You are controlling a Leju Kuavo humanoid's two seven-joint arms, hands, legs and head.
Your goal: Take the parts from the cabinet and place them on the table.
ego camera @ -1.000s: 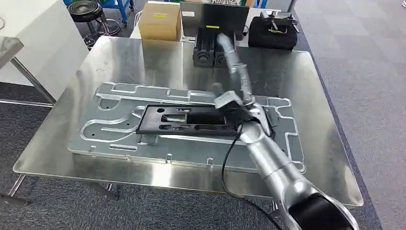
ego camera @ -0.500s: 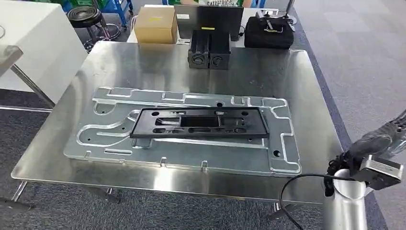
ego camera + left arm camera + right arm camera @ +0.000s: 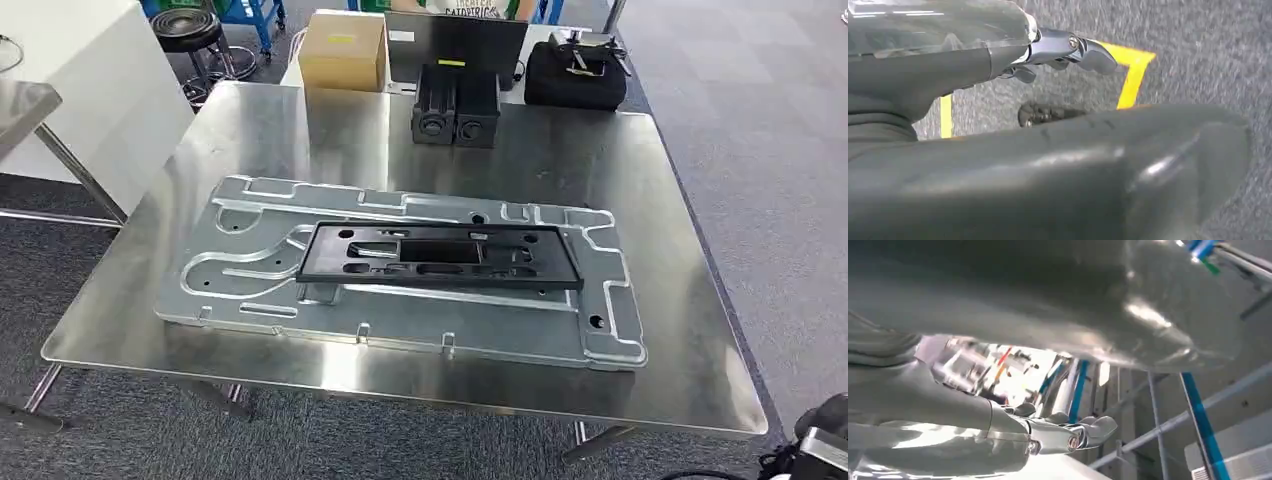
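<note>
Fingers [image 3: 1088,432] of the right hand [image 3: 998,425] extended, seemingly empty — left hand [image 3: 998,55] likewise, above carpet [image 3: 1198,50].

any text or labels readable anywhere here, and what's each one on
Partial dark lettering on the garment of a person at the top edge behind the table: cut off, not readable.
Yellow label on the cardboard box: too small to read.
Yellow sticker on the dark panel behind the two black blocks: too small to read.
Black frame part and silver plate: no text seen.
Yellow floor tape: a marking, no words.
</note>
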